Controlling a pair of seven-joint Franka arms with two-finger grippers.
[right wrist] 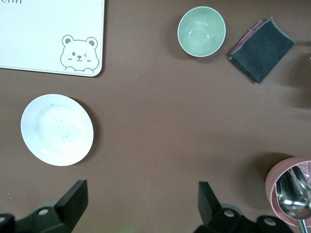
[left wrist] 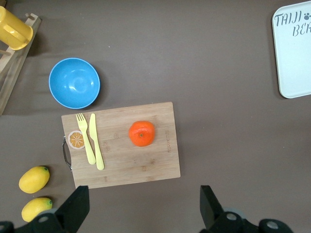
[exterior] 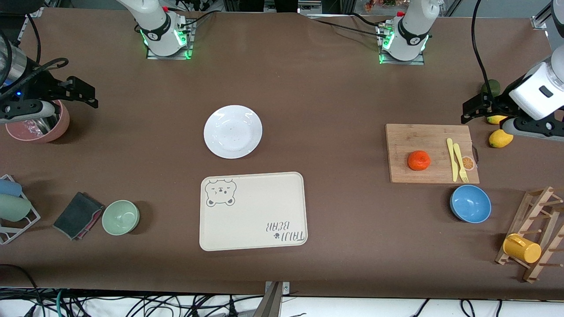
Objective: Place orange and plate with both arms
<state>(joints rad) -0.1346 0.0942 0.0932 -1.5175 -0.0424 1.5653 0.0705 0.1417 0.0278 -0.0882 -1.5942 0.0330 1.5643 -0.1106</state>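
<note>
Resting on the cutting board (exterior: 432, 153) toward the left arm's end: orange (exterior: 418, 160). Sitting on brown counter (exterior: 335, 110) just beside the tray (exterior: 252, 211), farther from the front camera: plate (exterior: 232, 131). Seen only from the left wrist and the front: two lemons (left wrist: 34, 179). Spread wide, grasping nothing: left claw (left wrist: 142, 208), right claw (right wrist: 141, 206).

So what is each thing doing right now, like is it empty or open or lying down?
plate: empty, flat on the table
orange: whole, on the cutting board
tray: empty
blue bowl: empty, upright
green bowl: empty, upright
left gripper: open, holding nothing
right gripper: open, holding nothing
</note>
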